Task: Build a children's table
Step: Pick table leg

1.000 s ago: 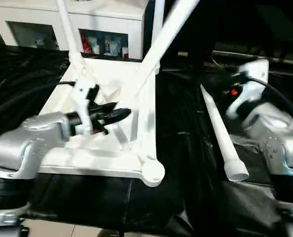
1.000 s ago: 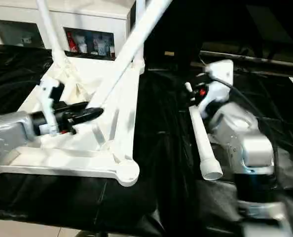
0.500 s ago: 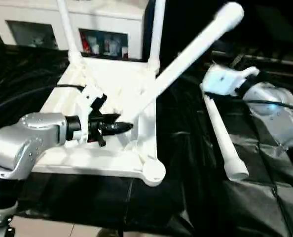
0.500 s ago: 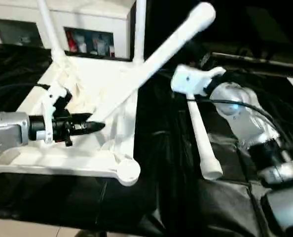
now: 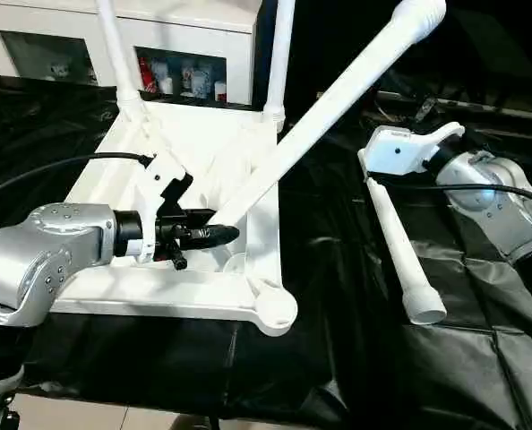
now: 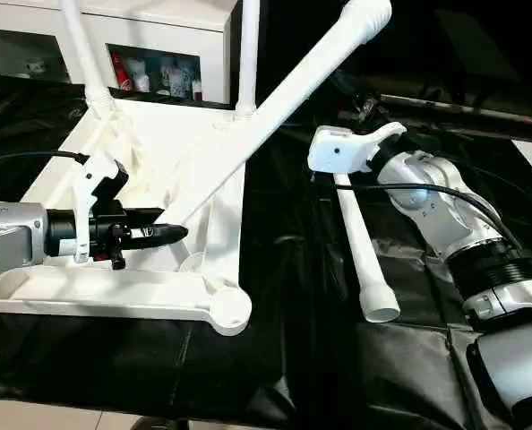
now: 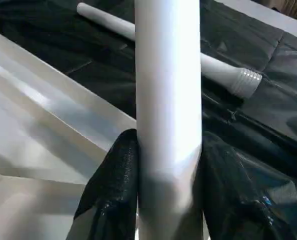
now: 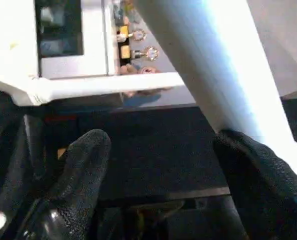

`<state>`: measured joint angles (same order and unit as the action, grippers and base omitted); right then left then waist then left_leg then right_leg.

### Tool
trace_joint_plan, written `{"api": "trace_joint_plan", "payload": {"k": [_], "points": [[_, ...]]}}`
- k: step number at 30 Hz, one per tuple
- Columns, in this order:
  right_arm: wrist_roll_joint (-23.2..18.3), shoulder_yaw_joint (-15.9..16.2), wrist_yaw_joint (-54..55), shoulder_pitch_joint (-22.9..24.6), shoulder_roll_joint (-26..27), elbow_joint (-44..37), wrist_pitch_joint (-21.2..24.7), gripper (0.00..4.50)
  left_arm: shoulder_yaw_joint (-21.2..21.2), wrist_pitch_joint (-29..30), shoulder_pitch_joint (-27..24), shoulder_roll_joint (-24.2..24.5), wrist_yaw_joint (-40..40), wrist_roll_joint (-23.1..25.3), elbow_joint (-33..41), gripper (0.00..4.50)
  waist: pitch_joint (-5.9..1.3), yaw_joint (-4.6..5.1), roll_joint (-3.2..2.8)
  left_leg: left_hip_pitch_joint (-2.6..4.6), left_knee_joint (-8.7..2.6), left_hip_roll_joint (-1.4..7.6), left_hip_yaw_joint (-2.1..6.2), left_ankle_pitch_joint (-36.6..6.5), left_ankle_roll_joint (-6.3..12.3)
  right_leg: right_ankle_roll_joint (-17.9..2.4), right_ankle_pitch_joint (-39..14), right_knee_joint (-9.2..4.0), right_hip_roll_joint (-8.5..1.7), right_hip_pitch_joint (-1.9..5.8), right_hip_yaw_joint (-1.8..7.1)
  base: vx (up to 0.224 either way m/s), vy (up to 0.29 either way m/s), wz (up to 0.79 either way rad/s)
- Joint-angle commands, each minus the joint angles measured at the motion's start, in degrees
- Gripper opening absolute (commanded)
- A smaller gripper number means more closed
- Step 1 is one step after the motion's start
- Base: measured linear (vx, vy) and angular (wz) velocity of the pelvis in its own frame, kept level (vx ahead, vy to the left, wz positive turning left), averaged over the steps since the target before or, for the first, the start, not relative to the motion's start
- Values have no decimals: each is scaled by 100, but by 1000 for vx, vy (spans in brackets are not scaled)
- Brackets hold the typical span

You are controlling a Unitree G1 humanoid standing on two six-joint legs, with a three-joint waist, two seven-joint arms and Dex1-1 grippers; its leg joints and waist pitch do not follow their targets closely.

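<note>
The children's table top [image 5: 203,152] lies upside down on black cloth, ribs up. Two legs [image 5: 114,54] [image 5: 282,54] stand upright in its far corner sockets. A third leg [image 5: 338,98] slants up to the right from the top's near part. My left gripper [image 5: 217,235] is shut on that leg's lower end, and the left wrist view shows a black finger [image 7: 113,180] pressed on each side of the tube [image 7: 168,75]. My right gripper [image 8: 163,145] is open, its fingers [image 8: 83,160] wide apart, beside the slanted leg [image 8: 213,65]. A fourth leg [image 5: 399,242] lies loose on the cloth.
A white glass-door cabinet [image 5: 176,36] stands behind the table top. Black cloth [image 5: 338,313] covers the work surface to its near edge. The near right corner socket [image 5: 277,312] stands open. A black cable [image 5: 60,170] trails over the top's left side.
My right arm has swung from beside the loose leg up and left, close to the slanted leg, with its fingers a little wider. The left gripper keeps its hold.
</note>
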<state>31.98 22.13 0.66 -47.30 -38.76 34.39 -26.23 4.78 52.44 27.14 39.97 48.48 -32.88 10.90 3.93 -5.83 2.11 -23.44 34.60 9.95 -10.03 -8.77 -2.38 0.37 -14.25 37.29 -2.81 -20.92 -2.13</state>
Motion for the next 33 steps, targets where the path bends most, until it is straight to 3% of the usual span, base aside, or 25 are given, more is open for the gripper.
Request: {"api": "trace_joint_plan", "payload": {"k": [1,9,11,13,15,26,33], "points": [[82,-195,257,-127,-3,-34,-193,371,12,0,38,-3,9,26,20,141,-429,11,12,209,-309,257,57,-732,-183,-1014,273,-345,-414,172,252,0,0,0],[158,-279,519,-155,-39,31,-378,371,-36,-25,12,8,37,53,-103,141,-425,16,24,212,-302,252,56,-781,-187,-960,202,-348,-415,166,256,0,0,0],[204,-272,556,-145,-55,77,-411,371,-29,-29,4,16,40,63,-107,141,-424,25,55,213,-305,252,52,-784,-183,-959,201,-349,-404,165,255,0,0,0],[208,-270,574,-144,-60,106,-438,371,-28,-22,7,12,33,64,-111,141,-425,20,39,215,-300,253,53,-792,-178,-966,191,-347,-414,161,256,0,0,0],[378,-111,500,-234,-66,424,-327,371,26,-130,-58,162,319,-11,142,141,-418,25,53,207,-304,248,56,-820,-190,-967,99,-353,-412,160,252,0,0,0],[556,-2,398,-456,33,1013,-399,371,164,-76,-164,545,679,-6,455,141,-405,79,80,218,-311,253,56,-998,-326,-991,12,-352,-400,144,251,0,0,0],[434,-39,160,-363,81,1212,-541,307,59,-288,-96,503,534,175,249,141,-410,87,83,212,-305,253,60,-1041,-352,-990,55,-354,-399,146,258,0,0,0]]}}
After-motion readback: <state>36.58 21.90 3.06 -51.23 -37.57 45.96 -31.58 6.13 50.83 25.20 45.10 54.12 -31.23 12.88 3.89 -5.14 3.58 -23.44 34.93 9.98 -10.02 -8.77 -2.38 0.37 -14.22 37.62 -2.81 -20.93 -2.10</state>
